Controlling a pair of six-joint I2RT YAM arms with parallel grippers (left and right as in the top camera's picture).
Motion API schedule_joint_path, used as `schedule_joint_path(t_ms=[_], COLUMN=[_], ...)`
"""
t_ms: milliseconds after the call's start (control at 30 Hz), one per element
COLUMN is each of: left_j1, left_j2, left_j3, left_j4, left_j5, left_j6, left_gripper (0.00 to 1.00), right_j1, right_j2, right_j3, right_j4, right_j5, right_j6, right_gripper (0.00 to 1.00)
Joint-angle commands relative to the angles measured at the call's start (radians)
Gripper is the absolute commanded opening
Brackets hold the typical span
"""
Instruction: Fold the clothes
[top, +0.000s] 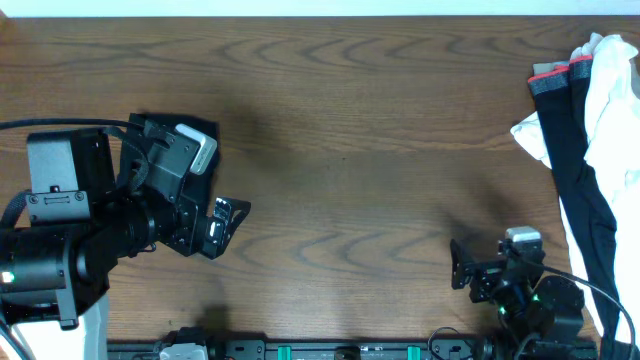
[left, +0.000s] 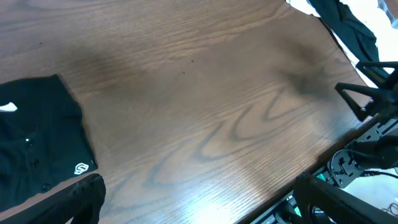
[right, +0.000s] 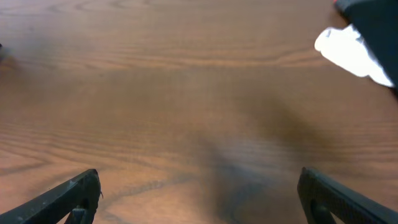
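Note:
The black T-shirt (left: 37, 140) lies folded into a small rectangle at the left of the left wrist view, with its white logo mark (left: 81, 168) at the near corner and a bit of white neck label. In the overhead view only a corner of the T-shirt (top: 207, 128) shows from under my left arm. My left gripper (top: 228, 214) is open and empty, just right of the shirt; it also shows in its wrist view (left: 205, 208). My right gripper (top: 460, 266) is open and empty over bare wood at the front right, as its wrist view (right: 202, 202) shows.
A black garment with a grey-and-red band (top: 575, 150) and a white cloth (top: 612, 90) lie heaped at the right table edge. Both also show in the right wrist view, the cloth (right: 348, 50) and the garment (right: 373, 18). The brown wooden table (top: 340, 150) spans the middle.

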Motion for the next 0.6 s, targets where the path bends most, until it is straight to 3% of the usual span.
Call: schedule_joint_path(t_ms=[0,567], left_j1=[-0.005,-0.005], left_j2=[0.000,0.000], left_j3=[0.011,0.011], left_j4=[-0.001,-0.001], left_j5=[-0.005,-0.005], left_j6=[0.013,0.013], left_gripper=[0.98,0.98], right_j1=[0.008,0.008], right_j2=[-0.011,-0.011], right_j3=[-0.034,-0.105], right_j4=[0.013,0.027], right_j5=[-0.010,-0.008], right_j6=[0.012,0.014], right_gripper=[0.99,0.99])
